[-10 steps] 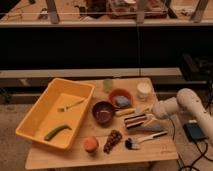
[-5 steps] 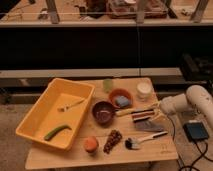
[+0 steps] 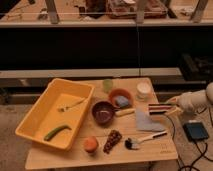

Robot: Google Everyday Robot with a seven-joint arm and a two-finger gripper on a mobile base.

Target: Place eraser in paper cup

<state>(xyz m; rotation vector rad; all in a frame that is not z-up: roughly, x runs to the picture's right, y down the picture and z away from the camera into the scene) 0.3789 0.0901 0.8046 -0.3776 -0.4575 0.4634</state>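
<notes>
The eraser (image 3: 159, 108), a flat block with black, red and pale stripes, hangs level above the table's right edge. My gripper (image 3: 170, 109) comes in from the right and is shut on the eraser's right end. The paper cup (image 3: 143, 90), small, short and white, stands at the back right of the table, a little behind and to the left of the eraser.
A grey cloth (image 3: 145, 121) lies under the eraser. An orange bowl (image 3: 119, 94) holds a blue-grey block (image 3: 122, 102); a dark bowl (image 3: 103, 111) and a pale green cup (image 3: 107, 85) stand nearby. A brush (image 3: 145, 138), grapes (image 3: 112, 141), an orange fruit (image 3: 90, 144) and a yellow bin (image 3: 35, 120) are also there.
My gripper has carried the eraser to the right and upward, off the middle of the table, toward the right edge near the paper cup.
</notes>
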